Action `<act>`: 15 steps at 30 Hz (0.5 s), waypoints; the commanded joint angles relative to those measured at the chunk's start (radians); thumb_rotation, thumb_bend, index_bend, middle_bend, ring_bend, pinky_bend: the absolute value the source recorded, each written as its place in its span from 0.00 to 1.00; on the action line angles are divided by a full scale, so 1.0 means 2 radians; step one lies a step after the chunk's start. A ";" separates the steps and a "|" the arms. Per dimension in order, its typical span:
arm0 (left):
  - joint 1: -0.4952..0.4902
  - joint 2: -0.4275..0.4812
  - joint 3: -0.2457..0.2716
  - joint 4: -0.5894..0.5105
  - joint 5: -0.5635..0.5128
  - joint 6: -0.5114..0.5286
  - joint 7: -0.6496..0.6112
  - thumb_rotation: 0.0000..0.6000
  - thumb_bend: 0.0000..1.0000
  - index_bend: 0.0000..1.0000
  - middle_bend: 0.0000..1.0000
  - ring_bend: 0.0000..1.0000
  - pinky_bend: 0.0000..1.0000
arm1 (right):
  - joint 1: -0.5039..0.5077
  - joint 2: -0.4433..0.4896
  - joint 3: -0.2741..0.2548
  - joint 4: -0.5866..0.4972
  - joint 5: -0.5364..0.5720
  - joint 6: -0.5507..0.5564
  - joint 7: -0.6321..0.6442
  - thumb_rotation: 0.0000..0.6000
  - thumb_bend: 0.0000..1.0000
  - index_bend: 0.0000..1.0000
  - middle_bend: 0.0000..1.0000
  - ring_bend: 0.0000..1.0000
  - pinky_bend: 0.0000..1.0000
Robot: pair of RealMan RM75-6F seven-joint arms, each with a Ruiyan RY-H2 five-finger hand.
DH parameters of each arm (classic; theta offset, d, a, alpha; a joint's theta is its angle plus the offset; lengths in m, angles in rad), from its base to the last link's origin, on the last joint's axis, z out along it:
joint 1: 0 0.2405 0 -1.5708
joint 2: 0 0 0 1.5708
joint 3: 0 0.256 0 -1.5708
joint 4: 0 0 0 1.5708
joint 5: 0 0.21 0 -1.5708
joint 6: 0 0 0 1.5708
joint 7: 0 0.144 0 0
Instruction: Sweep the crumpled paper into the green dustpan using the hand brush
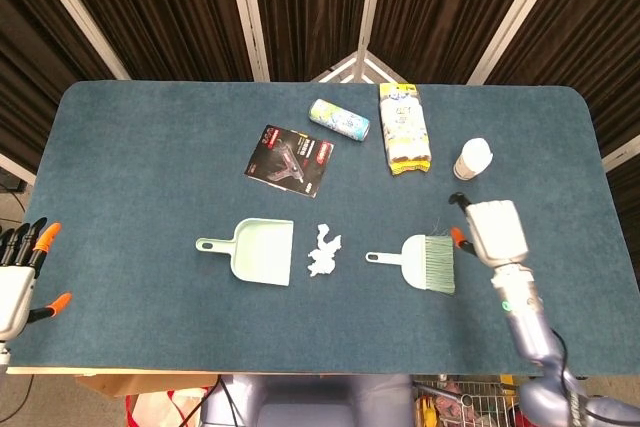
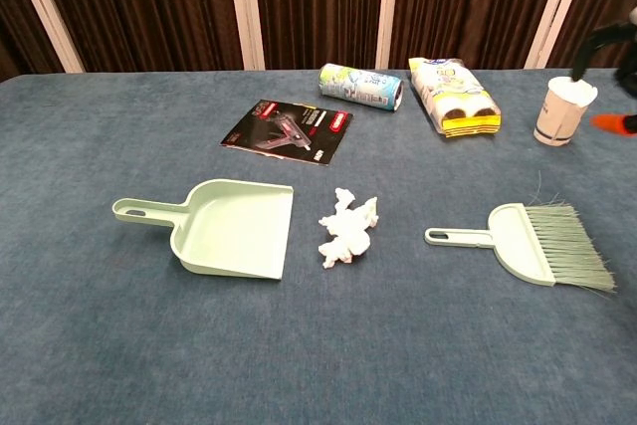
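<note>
The green dustpan [image 1: 262,252] [image 2: 234,231] lies flat on the blue table, its handle pointing left. Just right of its mouth sits the crumpled white paper [image 1: 323,251] [image 2: 348,227]. Further right lies the green hand brush [image 1: 425,261] [image 2: 528,244], handle toward the paper and bristles to the right. My right hand [image 1: 493,230] hovers just right of the bristles, holding nothing; the chest view catches only its edge [image 2: 617,123] at the far right. My left hand [image 1: 18,272] stays at the table's left edge, fingers spread and empty.
At the back lie a black booklet [image 1: 289,160] [image 2: 289,130], a can on its side [image 1: 339,118] [image 2: 360,86] and a yellow-edged pack [image 1: 404,128] [image 2: 453,95]. A paper cup [image 1: 472,158] [image 2: 564,109] stands just beyond my right hand.
</note>
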State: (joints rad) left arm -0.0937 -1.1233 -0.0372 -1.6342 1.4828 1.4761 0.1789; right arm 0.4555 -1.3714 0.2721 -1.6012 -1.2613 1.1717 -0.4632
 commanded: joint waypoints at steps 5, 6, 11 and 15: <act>-0.002 0.001 -0.002 -0.001 -0.006 -0.006 -0.003 1.00 0.00 0.00 0.00 0.00 0.00 | 0.054 -0.079 0.012 0.029 0.077 -0.033 -0.083 1.00 0.31 0.47 0.89 0.92 0.81; -0.003 0.001 -0.002 -0.001 -0.007 -0.007 -0.004 1.00 0.00 0.00 0.00 0.00 0.00 | 0.059 -0.090 0.011 0.035 0.086 -0.035 -0.090 1.00 0.31 0.47 0.89 0.92 0.81; -0.004 0.002 -0.003 -0.002 -0.011 -0.012 -0.004 1.00 0.00 0.00 0.00 0.00 0.00 | 0.072 -0.128 0.003 0.058 0.111 -0.032 -0.108 1.00 0.31 0.47 0.89 0.92 0.81; -0.006 0.004 -0.004 -0.003 -0.017 -0.017 -0.006 1.00 0.00 0.00 0.00 0.00 0.00 | 0.075 -0.147 -0.007 0.069 0.126 -0.030 -0.117 1.00 0.31 0.47 0.89 0.92 0.81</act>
State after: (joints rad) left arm -0.1054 -1.1163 -0.0451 -1.6398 1.4500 1.4437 0.1678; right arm 0.6018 -1.6568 0.2655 -1.4688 -1.0175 1.1105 -0.6903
